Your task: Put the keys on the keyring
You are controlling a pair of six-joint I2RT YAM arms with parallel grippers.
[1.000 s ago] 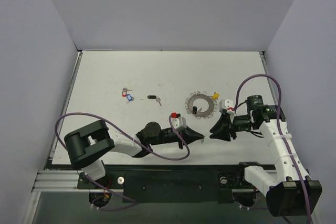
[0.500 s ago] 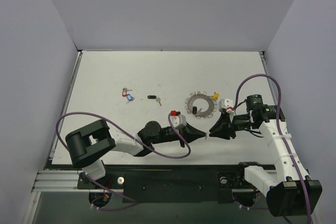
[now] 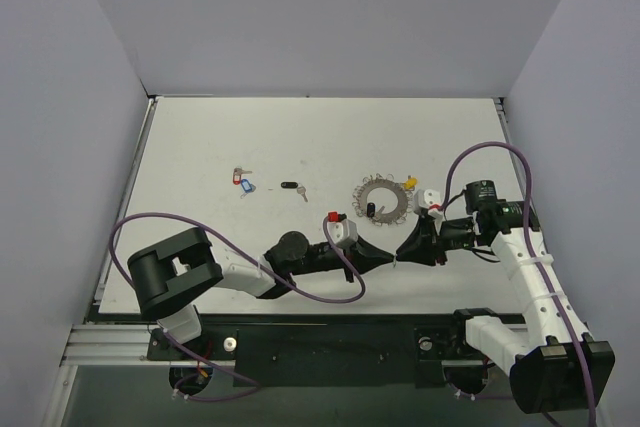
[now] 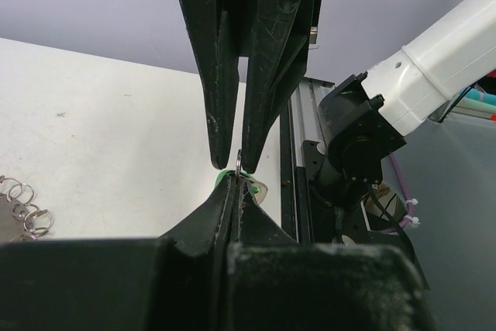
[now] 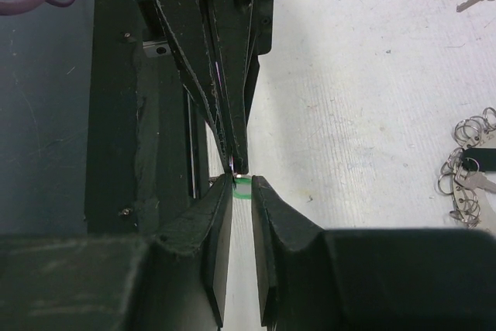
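Note:
My left gripper (image 3: 390, 258) is shut on a green-tagged key (image 4: 222, 174), held well above the table in front of the keyring (image 3: 383, 198). My right gripper (image 3: 401, 250) meets it tip to tip. Its jaws stand slightly apart on either side of the green tag (image 5: 242, 192). In the left wrist view the right fingers (image 4: 215, 145) come down from the top onto my left gripper (image 4: 236, 178). The keyring is a silvery ring fringed with loops and bears a yellow tag (image 3: 410, 183). Red and blue keys (image 3: 241, 180) and a black key (image 3: 292, 187) lie to the left.
The keyring's loops show at the right edge of the right wrist view (image 5: 465, 168) and at the left edge of the left wrist view (image 4: 23, 199). The table's near edge and the arm-base rail (image 3: 330, 342) lie close in front of both grippers.
The left gripper has reached right and the right gripper left, until their tips meet around the green tag. The keyring and loose keys have not moved.

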